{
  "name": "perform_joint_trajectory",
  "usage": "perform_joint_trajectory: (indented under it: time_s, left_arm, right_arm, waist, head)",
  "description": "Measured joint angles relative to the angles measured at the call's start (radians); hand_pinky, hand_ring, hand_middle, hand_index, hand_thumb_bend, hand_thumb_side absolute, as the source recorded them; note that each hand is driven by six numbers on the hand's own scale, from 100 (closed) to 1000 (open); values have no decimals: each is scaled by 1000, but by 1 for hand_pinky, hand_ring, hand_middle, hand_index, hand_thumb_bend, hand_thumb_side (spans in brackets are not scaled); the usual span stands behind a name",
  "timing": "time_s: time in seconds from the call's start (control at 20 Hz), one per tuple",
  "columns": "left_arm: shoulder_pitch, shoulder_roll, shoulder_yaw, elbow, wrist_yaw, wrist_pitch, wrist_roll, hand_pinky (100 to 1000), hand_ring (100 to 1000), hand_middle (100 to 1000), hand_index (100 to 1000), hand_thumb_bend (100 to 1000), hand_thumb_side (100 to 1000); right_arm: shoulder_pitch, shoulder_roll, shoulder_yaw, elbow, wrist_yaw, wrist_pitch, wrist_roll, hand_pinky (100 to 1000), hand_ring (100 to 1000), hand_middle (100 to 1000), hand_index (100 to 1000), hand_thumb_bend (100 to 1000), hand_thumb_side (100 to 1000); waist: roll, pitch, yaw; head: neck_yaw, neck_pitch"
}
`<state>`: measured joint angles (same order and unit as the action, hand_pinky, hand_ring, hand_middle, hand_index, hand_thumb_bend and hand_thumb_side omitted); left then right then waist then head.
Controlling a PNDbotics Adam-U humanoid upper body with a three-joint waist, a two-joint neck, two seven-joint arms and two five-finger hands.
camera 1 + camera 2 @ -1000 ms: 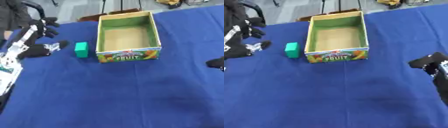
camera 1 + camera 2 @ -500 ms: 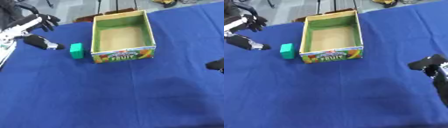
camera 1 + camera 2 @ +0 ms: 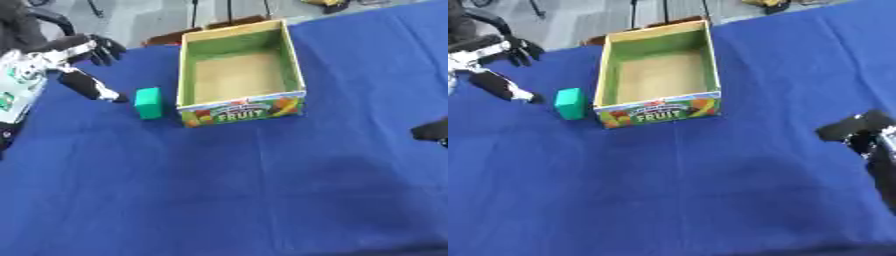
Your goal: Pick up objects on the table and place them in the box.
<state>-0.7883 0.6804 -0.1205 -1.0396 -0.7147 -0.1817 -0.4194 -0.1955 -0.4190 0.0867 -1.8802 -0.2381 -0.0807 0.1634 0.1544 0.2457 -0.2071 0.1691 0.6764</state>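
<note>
A small green block (image 3: 148,103) lies on the blue tablecloth just left of the open cardboard fruit box (image 3: 241,111), whose inside holds nothing I can see. My left hand (image 3: 80,65) hovers up and to the left of the block, open, with fingers spread and the thumb pointing down toward the block without touching it. My right hand (image 3: 859,131) shows at the right edge, low over the cloth, far from the box; how its fingers stand is hidden.
The blue cloth (image 3: 227,190) covers the whole table in front of the box. Beyond the far edge lie a grey floor and dark stand legs (image 3: 194,12).
My left hand has come down and in toward the block, still open, and now sits lower beside the block. The camera has tilted, shifting the whole scene. The block and box stay put.
</note>
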Motion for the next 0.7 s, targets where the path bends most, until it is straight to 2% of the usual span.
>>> perform_joint_trajectory:
  time_s: [0.1,0.25,0.7]
  left_arm:
    - [-7,-32,16,49,-89,-33,37,758,740,754,895,639,262]
    - [-13,-61,27,92,-157,-64,83,756,732,746,890,621,257]
    - [-24,-85,32,108,-152,-97,127,749,706,724,882,585,265]
  right_arm:
    - [-3,0,0,0,0,0,1,746,687,512,547,100,884]
    - [-5,0,0,0,0,1,2,746,687,512,547,100,885]
    - [-7,0,0,0,0,2,3,746,687,512,547,100,885]
  waist:
    - [2,1,-4]
    - [5,4,-9]
    - [7,6,-12]
  head:
    - [2,0]
    - [5,0]
    - [7,0]
